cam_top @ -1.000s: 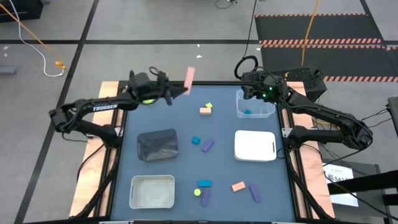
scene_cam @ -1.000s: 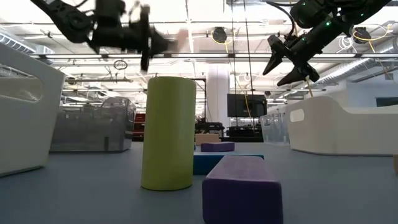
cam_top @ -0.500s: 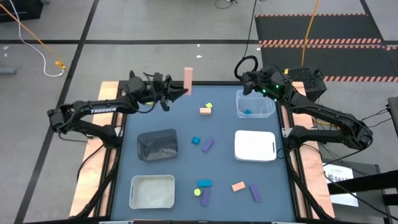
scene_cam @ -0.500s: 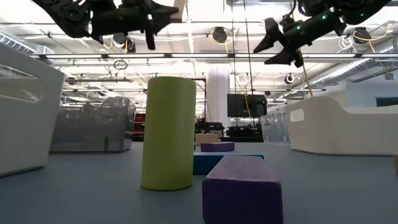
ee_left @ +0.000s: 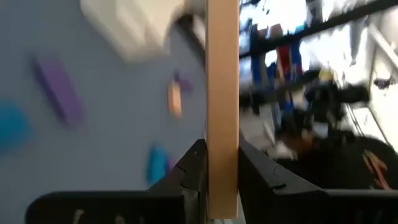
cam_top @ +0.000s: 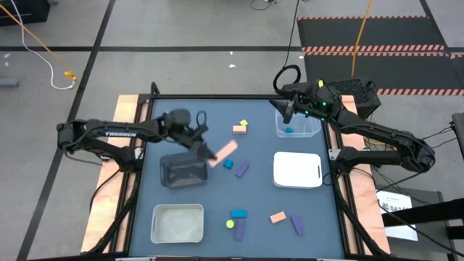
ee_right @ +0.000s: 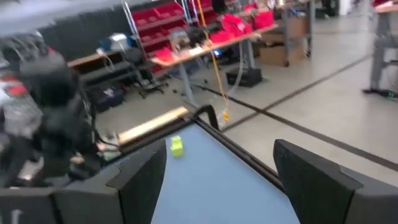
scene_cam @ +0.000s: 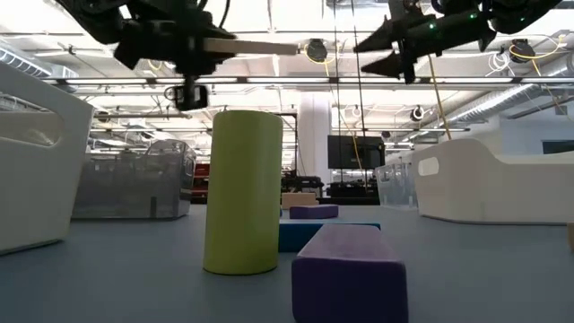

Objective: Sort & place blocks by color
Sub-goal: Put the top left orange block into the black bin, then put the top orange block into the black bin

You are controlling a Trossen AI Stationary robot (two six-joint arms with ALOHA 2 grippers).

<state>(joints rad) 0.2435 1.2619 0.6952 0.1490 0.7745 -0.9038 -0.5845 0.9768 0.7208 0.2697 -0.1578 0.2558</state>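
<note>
left gripper (cam_top: 205, 150) clamped on salmon bar (cam_top: 223, 152), raised at dark bin's (cam_top: 183, 168) 2 o'clock corner | right gripper (cam_top: 285, 110) jaws apart, at clear bin's (cam_top: 297, 121) 10 o'clock edge

The left arm reaches across the table (cam_top: 181, 210), its tool (cam_top: 205, 152) raised just past the dark bin's (cam_top: 183, 169) corner, fingers clamped on a long salmon-tan bar (cam_top: 223, 153). The right arm's tool (cam_top: 287, 112) hovers high beside the clear bin (cam_top: 299, 127), fingers spread wide.
</note>
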